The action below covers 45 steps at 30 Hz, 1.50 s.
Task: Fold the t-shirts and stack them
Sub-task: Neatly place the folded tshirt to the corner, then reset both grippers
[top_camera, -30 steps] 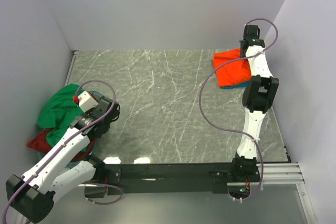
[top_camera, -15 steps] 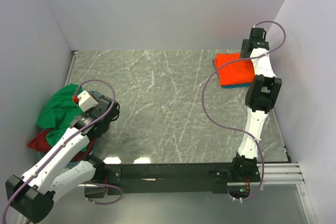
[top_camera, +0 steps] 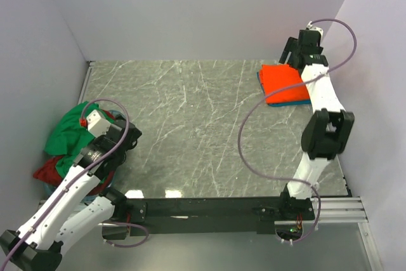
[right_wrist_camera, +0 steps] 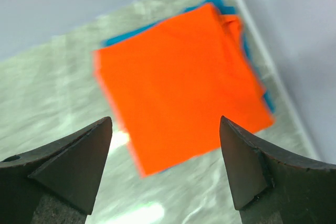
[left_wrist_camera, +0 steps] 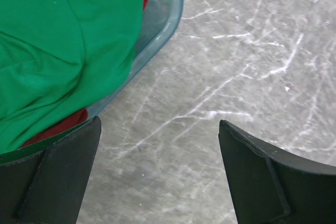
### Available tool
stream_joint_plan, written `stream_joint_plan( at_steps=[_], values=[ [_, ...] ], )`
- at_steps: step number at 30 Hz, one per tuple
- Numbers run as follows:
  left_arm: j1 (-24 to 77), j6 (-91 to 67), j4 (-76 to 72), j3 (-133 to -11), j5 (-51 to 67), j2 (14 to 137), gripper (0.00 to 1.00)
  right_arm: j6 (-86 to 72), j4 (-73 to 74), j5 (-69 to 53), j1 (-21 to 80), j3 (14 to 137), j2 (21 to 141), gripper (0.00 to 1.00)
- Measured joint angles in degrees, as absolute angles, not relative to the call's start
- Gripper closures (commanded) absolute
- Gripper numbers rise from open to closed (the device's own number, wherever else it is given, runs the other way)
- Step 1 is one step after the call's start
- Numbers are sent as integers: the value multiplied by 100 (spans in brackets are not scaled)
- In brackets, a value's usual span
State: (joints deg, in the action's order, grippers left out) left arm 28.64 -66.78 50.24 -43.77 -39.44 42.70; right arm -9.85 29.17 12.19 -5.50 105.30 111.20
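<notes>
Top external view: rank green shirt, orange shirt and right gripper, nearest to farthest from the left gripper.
1. Green shirt, left side, right beside the left gripper.
2. Orange shirt, far right.
3. Right gripper, beyond it, far corner.

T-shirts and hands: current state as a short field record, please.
orange t-shirt: folded, far right of table, top of stack
teal t-shirt: folded, under the orange one, edges showing
green t-shirt: unfolded, heaped in clear tub at left edge
dark red t-shirt: unfolded, partly under the green one
left hand: open, empty, beside the tub's rim
right hand: open, empty, above the stack, not touching
</notes>
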Motion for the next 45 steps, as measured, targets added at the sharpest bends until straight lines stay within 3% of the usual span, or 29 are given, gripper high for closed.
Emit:
stream_joint_plan(
  at_steps=[14, 24, 34, 45],
  values=[
    [2864, -6460, 4711, -4377, -3284, 4058, 1, -2174, 2016, 939, -215, 5778, 6416, 9],
    [2864, -6453, 4672, -4278, -3177, 3795, 1, -2593, 2156, 707, -213, 4064, 4215, 9],
    [2864, -6873, 5000, -4001, -3291, 3194, 1, -3068, 2235, 532, -213, 2602, 3059, 8],
    [2864, -7275, 5284, -3968, -3538, 2976, 0, -3389, 2211, 550, -213, 2300, 2368, 8]
  ],
)
